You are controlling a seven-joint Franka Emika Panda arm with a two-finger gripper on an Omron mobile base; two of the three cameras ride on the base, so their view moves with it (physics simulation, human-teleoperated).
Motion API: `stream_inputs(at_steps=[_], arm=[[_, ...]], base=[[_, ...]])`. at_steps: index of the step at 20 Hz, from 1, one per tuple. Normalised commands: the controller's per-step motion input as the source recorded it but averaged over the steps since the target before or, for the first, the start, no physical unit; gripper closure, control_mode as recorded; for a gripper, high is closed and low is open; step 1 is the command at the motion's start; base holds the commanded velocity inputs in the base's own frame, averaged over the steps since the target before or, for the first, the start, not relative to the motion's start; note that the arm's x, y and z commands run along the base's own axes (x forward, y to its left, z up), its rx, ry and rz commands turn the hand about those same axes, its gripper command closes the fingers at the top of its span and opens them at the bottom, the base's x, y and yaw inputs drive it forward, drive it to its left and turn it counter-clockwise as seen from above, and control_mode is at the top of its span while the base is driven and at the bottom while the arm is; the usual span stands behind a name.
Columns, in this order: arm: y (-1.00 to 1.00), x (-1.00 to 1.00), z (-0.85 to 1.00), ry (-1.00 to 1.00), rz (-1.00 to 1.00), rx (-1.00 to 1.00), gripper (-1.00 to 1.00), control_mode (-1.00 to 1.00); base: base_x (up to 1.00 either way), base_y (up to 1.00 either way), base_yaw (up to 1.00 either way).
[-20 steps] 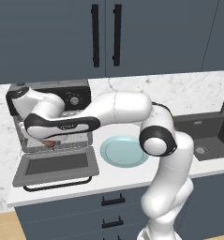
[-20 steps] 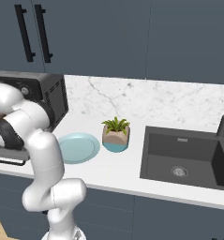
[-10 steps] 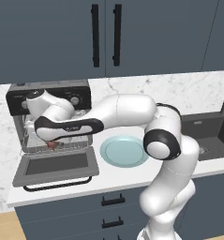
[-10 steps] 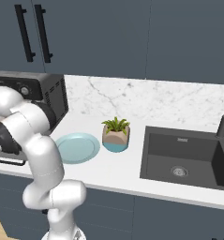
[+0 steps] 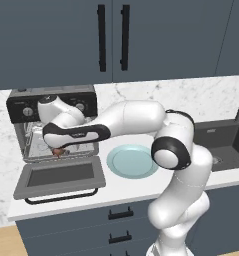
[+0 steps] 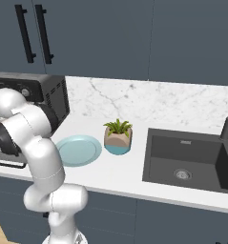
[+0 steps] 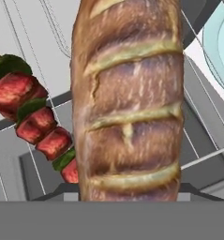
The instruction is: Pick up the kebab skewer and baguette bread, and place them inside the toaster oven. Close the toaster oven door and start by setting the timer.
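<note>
The boxy black and grey toaster oven (image 5: 51, 125) sits on the white marble table (image 6: 134, 167), its grey-framed glass door (image 5: 58, 177) dropped flat. On the wire rack inside lies the skewer of red meat chunks (image 7: 36, 124). The hand (image 5: 58, 150) reaches into the opening, clamped on the golden-brown, slash-crusted baguette (image 7: 127, 98), just beside the skewer. A pale blue round plate (image 5: 132, 161) sits next to the oven.

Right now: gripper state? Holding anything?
Gripper: closed on the baguette bread, held at the mouth of the toaster oven, with the kebab skewer already lying on the rack beside it.
</note>
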Motion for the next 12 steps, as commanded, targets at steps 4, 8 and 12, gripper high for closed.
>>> stream_inputs(at_steps=[4, 8, 12], arm=[[0.00, -0.06, -0.40, 0.02, 0.01, 0.00, 1.00, -1.00], [-0.03, -0.03, -0.27, 0.01, 0.01, 0.00, -1.00, -1.00], [-0.20, -0.03, -0.01, 0.00, 0.01, 0.00, -1.00, -1.00]], base=[[0.00, 0.00, 0.00], [0.00, 0.00, 0.00], [0.00, 0.00, 0.00]])
